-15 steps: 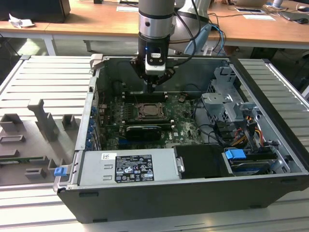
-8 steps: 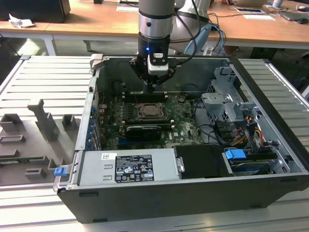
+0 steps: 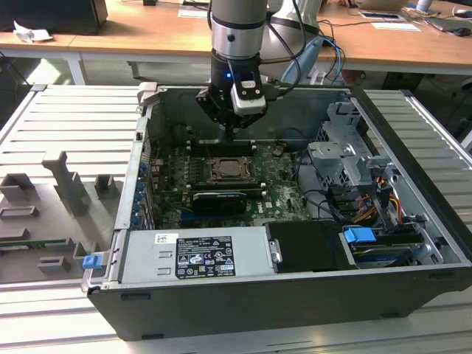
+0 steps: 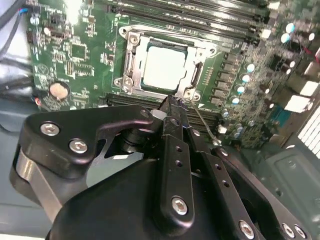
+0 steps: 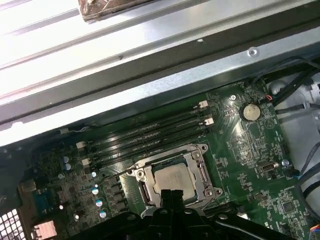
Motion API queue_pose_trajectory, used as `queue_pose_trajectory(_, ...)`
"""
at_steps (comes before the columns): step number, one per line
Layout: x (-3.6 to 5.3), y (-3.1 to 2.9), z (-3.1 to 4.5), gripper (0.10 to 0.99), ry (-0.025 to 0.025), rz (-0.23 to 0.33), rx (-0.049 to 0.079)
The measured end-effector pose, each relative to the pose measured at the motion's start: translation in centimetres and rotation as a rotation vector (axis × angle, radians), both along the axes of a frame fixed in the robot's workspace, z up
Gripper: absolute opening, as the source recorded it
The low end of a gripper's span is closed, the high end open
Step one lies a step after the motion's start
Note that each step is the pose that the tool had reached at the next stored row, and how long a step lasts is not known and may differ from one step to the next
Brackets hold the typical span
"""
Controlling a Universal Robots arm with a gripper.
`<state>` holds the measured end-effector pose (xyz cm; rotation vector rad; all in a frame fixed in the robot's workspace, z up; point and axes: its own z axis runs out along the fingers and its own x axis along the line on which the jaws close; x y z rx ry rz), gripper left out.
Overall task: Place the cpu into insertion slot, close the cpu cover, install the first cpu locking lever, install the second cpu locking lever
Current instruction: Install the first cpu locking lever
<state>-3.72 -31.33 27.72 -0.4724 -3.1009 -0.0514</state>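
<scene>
The cpu [image 4: 164, 67] [image 5: 172, 179] lies flat in the insertion slot [image 3: 233, 171] on the green motherboard, its pale metal face showing. The silver cpu cover [image 4: 131, 60] [image 5: 199, 167] lies down around it as a frame. A thin wire locking lever [image 4: 204, 124] [image 5: 112, 177] juts out from one corner of the socket, away from the frame. My gripper [image 3: 230, 134] [image 4: 172, 106] [image 5: 170, 196] hangs just above the socket's edge. Its narrow fingers are shut together with nothing between them.
Long black memory slots [image 5: 150, 131] run beside the socket. A black graphics card [image 3: 217, 200] sits on the socket's near side in the exterior view. The case walls [image 3: 147, 133], a drive cage [image 3: 346, 147] and cables at the exterior view's right hem in the board.
</scene>
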Motion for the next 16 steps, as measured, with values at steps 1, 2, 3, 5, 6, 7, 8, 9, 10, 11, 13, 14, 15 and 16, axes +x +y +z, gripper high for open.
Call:
queue_pose_trajectory(1, 0.0, 0.0, 0.0, 0.106, 0.0, 0.036, 0.0)
queue_pose_trajectory(2, 0.0, 0.0, -0.01, 0.106, -0.0001, 0.078, 0.0)
queue_pose_trajectory(3, 0.0, 0.0, -0.01, 0.106, -0.0001, 0.096, 0.0)
queue_pose_trajectory(5, 0.0, 0.0, -0.01, 0.106, -0.0001, 0.126, 0.0)
queue_pose_trajectory(6, 0.0, 0.0, -0.01, 0.106, -0.0001, 0.141, 0.0)
queue_pose_trajectory(7, 0.0, 0.0, -0.01, 0.106, -0.0001, 0.158, 0.0)
queue_pose_trajectory(8, 0.0, 0.0, -0.01, 0.106, -0.0001, 0.17, 0.0)
queue_pose_trajectory(9, 0.0, 0.0, -0.01, 0.106, -0.0001, 0.181, 0.0)
queue_pose_trajectory(10, 0.0, 0.0, -0.01, 0.106, -0.0001, 0.193, 0.0)
queue_pose_trajectory(11, 0.0, 0.0, -0.01, 0.106, -0.0001, 0.204, 0.0)
queue_pose_trajectory(13, 0.0, 0.0, -0.02, 0.106, -0.0007, 0.248, 0.0)
queue_pose_trajectory(14, 0.0, 0.0, -0.02, 0.106, -0.0011, 0.261, 0.0)
queue_pose_trajectory(15, 0.0, 0.0, -0.02, 0.106, -0.0016, 0.277, 0.0)
queue_pose_trajectory(16, 0.0, 0.0, -0.02, 0.106, -0.002, 0.289, 0.0)
